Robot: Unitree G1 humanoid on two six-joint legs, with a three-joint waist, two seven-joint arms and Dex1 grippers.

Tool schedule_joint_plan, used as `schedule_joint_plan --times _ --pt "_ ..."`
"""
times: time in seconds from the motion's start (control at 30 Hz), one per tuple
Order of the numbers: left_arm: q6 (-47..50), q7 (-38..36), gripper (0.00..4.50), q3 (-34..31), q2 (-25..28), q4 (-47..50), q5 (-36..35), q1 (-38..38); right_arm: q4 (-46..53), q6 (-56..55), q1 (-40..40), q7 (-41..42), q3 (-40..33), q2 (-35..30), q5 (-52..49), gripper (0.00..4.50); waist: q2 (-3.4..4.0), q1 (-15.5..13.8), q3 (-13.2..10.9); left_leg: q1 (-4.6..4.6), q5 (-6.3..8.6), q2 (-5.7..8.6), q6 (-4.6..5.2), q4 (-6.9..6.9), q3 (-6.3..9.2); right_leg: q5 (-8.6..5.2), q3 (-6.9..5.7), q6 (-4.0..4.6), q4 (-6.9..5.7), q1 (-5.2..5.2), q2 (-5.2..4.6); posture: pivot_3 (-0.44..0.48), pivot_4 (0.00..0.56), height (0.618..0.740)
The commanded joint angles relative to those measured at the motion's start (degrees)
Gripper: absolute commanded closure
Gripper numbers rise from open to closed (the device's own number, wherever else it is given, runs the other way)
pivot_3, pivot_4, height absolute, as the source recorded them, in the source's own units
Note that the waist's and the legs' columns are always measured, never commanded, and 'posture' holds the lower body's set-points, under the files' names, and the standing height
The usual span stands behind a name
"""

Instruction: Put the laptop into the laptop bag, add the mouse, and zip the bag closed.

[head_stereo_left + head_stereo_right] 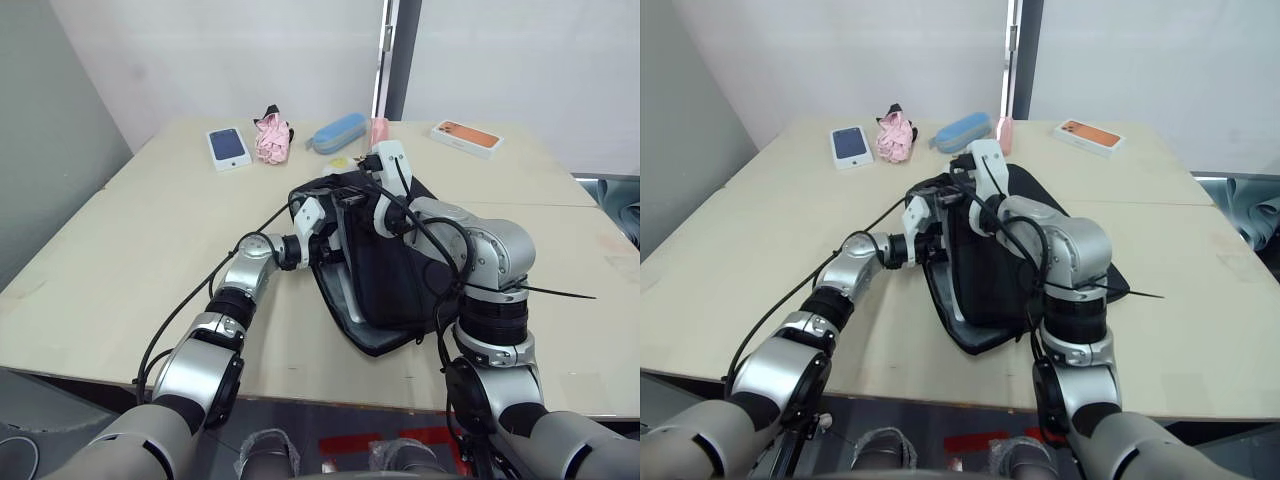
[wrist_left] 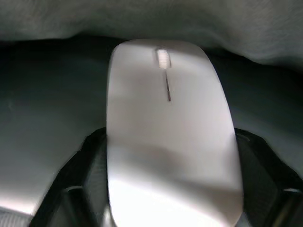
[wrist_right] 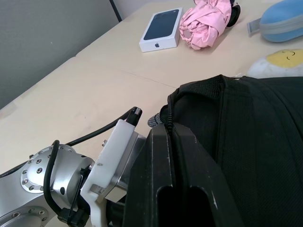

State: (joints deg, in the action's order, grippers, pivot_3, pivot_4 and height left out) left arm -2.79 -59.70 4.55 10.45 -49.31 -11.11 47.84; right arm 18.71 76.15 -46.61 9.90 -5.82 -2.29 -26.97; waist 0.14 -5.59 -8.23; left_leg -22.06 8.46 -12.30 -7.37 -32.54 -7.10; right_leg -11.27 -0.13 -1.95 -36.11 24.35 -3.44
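In the left eye view, you see the laptop bag [image 1: 385, 270] lying flat near the middle of the table [image 1: 120, 260], its left edge gaping open. Your left gripper [image 1: 325, 250] is pushed into that opening, and your right gripper [image 1: 352, 198] sits at the bag's far top corner. A grey strip inside the open edge looks like the laptop [image 1: 345, 300], so you can judge that first step done.

The right eye view gives the same layout: the bag's mouth faces the left arm, and behind the bag sit a boxed phone [image 1: 850, 145], a pink bundle [image 1: 896, 136], a blue pouch [image 1: 962, 131] and a second boxed phone [image 1: 1087, 134].

In the left wrist view, the mouse [image 2: 168, 127] is being released from between your left gripper's two black fingers [image 2: 87, 165], scroll wheel pointing away, with dark fabric above and a grey surface beneath it. It appears to be inside the bag already but not fully released.

In the right wrist view, your right gripper's fingers [image 3: 161, 189] are pressed together on the bag's upper edge, holding the flap up. A yellow-and-white plush toy [image 3: 279, 64] lies just behind the bag.

What remains for you: finish letting go of the mouse, pull the left arm out, then run the zipper closed.
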Motion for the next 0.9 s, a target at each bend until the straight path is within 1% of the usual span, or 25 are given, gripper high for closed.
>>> schedule_joint_plan --times 0.03,0.2,0.27,0.3,0.53,0.63,0.73,0.87,0.9 --pt "-0.1 -1.3 0.04 -1.5 -0.7 2.0 -1.7 0.6 4.0 -1.1 -0.9 0.1 -0.7 0.3 -1.6 4.5 0.0 0.0 0.0 0.0 0.0 0.0 0.0 0.0 0.0 0.0 0.0 0.0 0.0 0.0 0.0 0.0 0.15 0.74" --pt "0.1 -2.2 0.04 -2.9 -1.7 4.8 -3.5 -0.4 4.0 -1.1 -0.8 0.1 -0.7 0.3 -1.9 4.5 0.0 0.0 0.0 0.0 0.0 0.0 0.0 0.0 0.0 0.0 0.0 0.0 0.0 0.0 0.0 0.0 0.15 0.74" --pt "0.5 -2.8 0.04 -3.2 -1.4 7.5 -4.3 -1.6 4.0 -1.1 -0.8 0.1 -0.8 0.3 -1.9 4.5 0.0 0.1 0.0 0.0 0.0 0.0 0.0 0.0 0.0 0.0 0.0 0.01 0.01 0.0 0.0 0.0 0.15 0.74" --pt "-0.2 -2.4 0.04 -3.2 -1.0 9.0 -4.1 -2.4 4.0 -1.1 -0.8 0.1 -0.7 0.3 -1.9 4.5 0.0 0.1 0.0 0.0 0.0 0.0 0.0 0.0 0.0 0.0 0.0 0.01 0.0 0.0 0.0 0.0 0.15 0.74" --pt "4.7 -6.2 0.04 -4.4 4.0 21.3 -7.9 -8.0 4.5 -0.8 -0.4 -0.2 -0.9 0.4 -2.4 4.5 0.0 0.2 0.0 0.0 0.0 -0.01 0.0 0.03 0.0 -0.08 -0.02 0.13 0.01 0.01 0.0 0.0 0.15 0.74" --pt "7.4 -8.0 0.04 -4.4 7.9 27.6 -9.2 -11.2 4.8 -0.7 -0.2 -0.2 -0.9 0.3 -2.5 4.5 0.0 0.1 0.0 0.0 0.01 -0.01 0.0 0.05 0.0 -0.1 -0.03 0.16 0.04 0.01 0.0 0.0 0.15 0.74" --pt "12.0 -10.8 0.04 -5.2 13.5 35.0 -11.8 -15.0 5.4 -0.5 0.3 0.2 -0.8 -0.2 -2.8 4.5 0.01 0.3 0.0 0.01 0.01 -0.01 -0.01 0.09 0.0 -0.1 -0.03 0.15 0.05 0.02 0.01 0.0 0.15 0.74" --pt "21.9 -17.2 0.04 -7.8 24.1 43.8 -18.3 -19.9 6.6 -0.7 1.3 2.8 -0.1 -3.1 -4.1 4.5 0.03 0.3 0.0 0.01 0.01 -0.03 -0.05 0.13 -0.01 -0.1 -0.05 0.14 0.04 0.06 0.03 0.0 0.15 0.74" --pt "25.7 -19.0 0.04 -9.0 27.0 45.4 -21.1 -20.9 6.7 -1.3 1.6 4.0 0.5 -4.3 -4.4 4.5 0.04 0.3 0.0 0.01 0.02 -0.03 -0.06 0.13 0.0 -0.11 -0.05 0.15 0.04 0.06 0.03 0.0 0.15 0.74"
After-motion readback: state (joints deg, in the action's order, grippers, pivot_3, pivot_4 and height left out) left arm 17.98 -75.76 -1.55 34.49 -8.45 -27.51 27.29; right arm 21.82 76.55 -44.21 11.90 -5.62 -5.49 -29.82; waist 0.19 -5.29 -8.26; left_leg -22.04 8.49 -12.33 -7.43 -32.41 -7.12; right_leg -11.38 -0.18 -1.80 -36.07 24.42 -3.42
